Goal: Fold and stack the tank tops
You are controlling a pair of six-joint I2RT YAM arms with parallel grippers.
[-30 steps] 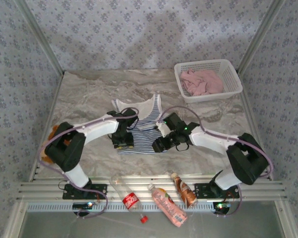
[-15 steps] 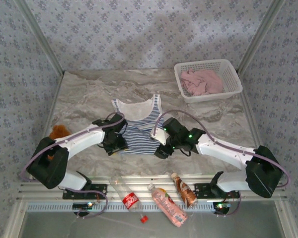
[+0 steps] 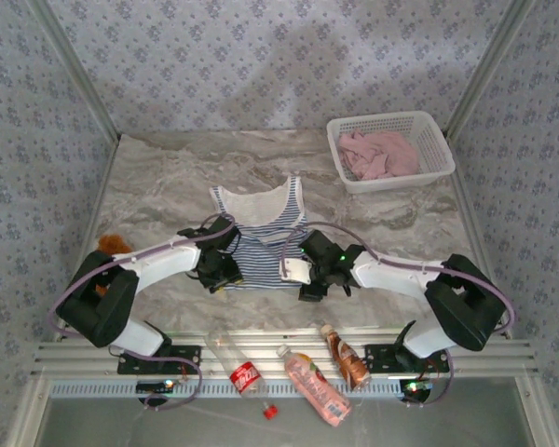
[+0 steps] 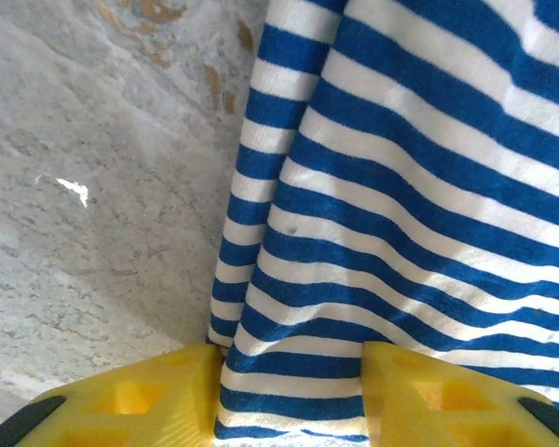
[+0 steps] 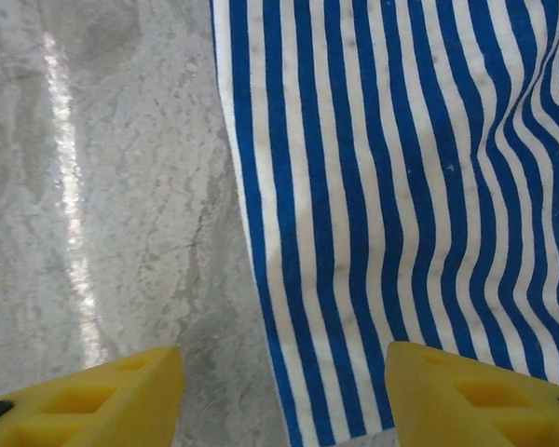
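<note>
Now your left gripper (image 4: 287, 354) straddles the striped tank top's (image 4: 401, 186) hem corner by the table's (image 4: 93, 186) near edge, half closed; whether it pinches is unclear. Your right gripper (image 5: 284, 354) gapes wide over the other near corner, holding nothing.

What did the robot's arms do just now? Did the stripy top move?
The left pincer and right pincer dropped lower and slid to the near corners of the striped top. The left one has the hem between its fingers; the right one sits open over its corner. The top stayed where it was, as did the pink top in the basket and the bottles.
</note>
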